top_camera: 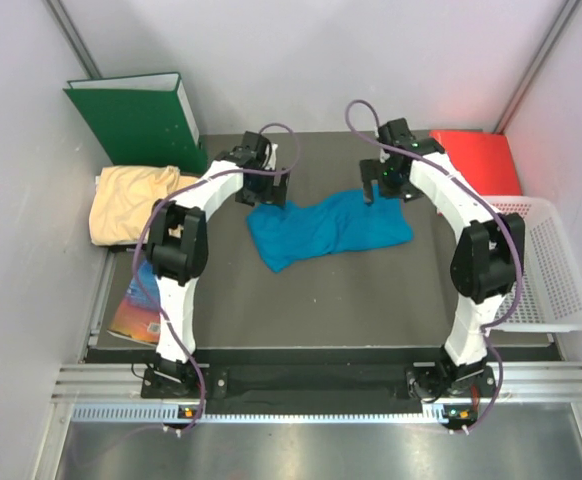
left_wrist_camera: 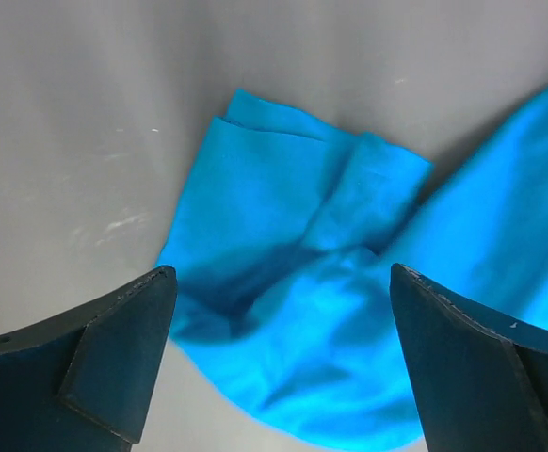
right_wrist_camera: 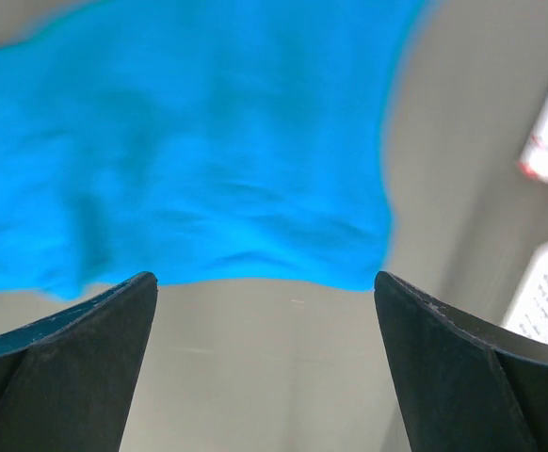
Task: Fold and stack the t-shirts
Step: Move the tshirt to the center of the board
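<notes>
My left hand (top_camera: pixel 271 193) and right hand (top_camera: pixel 379 190) hover, fingers apart (nothing held), above the rumpled teal-blue cloth t-shirt (top_camera: pixel 326 228), probably to catch its ends.

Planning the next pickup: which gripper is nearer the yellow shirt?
Left. The left gripper is right of the yellow shirt; the right gripper sits farther, across the blue shirt.

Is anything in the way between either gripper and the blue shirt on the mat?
Nothing visible. The left gripper and the right gripper hang open at opposite ends of the blue shirt, with only cloth and bare mat between their fingers. The green binder and red folder sit apart at the back.
</notes>
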